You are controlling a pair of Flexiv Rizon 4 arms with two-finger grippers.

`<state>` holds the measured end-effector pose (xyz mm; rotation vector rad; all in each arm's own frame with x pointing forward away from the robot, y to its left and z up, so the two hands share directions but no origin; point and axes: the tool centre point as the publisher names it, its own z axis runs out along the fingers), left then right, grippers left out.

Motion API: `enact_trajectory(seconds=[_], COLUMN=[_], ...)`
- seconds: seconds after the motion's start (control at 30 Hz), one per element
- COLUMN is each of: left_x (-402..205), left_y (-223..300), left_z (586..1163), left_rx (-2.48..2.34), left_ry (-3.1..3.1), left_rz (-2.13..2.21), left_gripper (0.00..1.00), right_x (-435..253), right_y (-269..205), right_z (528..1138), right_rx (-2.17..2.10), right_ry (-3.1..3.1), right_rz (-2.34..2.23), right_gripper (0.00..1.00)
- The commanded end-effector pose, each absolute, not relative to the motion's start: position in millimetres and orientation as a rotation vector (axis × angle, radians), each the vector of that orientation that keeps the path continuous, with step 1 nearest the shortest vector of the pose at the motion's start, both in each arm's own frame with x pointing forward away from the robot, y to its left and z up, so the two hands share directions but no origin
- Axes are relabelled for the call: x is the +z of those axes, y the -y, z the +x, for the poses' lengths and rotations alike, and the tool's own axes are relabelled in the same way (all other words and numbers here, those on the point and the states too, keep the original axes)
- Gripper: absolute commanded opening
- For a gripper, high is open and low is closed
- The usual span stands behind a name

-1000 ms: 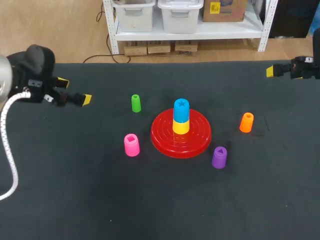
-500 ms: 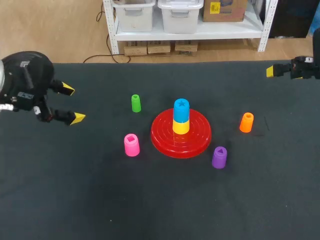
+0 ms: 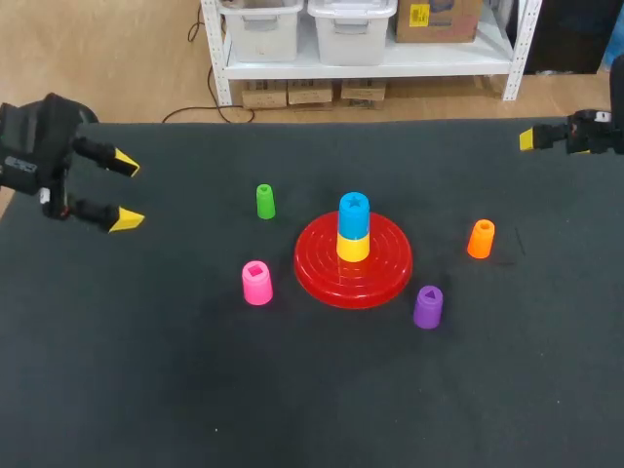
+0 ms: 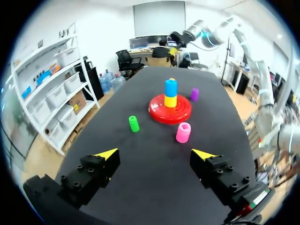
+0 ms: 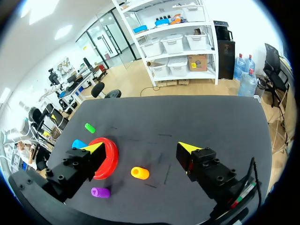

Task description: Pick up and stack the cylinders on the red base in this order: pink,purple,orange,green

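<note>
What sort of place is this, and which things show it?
Probably a robot test bench: a black table, a left arm and right arm, and a red base and pink cylinder for stacking.

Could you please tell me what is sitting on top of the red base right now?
A yellow cylinder stands at the middle of the red base, with a blue cylinder on top. They cover the base's centre, so what lies beneath them cannot be seen.
</note>
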<state>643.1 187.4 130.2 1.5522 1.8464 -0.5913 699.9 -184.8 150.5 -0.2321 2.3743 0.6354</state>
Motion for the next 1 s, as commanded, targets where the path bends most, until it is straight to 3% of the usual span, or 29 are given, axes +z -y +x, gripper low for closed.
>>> enact_trajectory(seconds=[0.03,1.0], left_x=[138,126], left_y=[-187,-206], left_z=[618,633], left_rx=[-0.535,-0.595], left_ry=[-1.789,-1.669], left_rz=[1.535,1.637], left_gripper=[1.0,1.0], right_x=[150,150], right_y=[185,185], right_z=[700,700], right_rx=[0.636,0.636], right_ry=[-2.374,-2.374], right_rz=[-0.232,-0.232], right_gripper=[1.0,1.0])
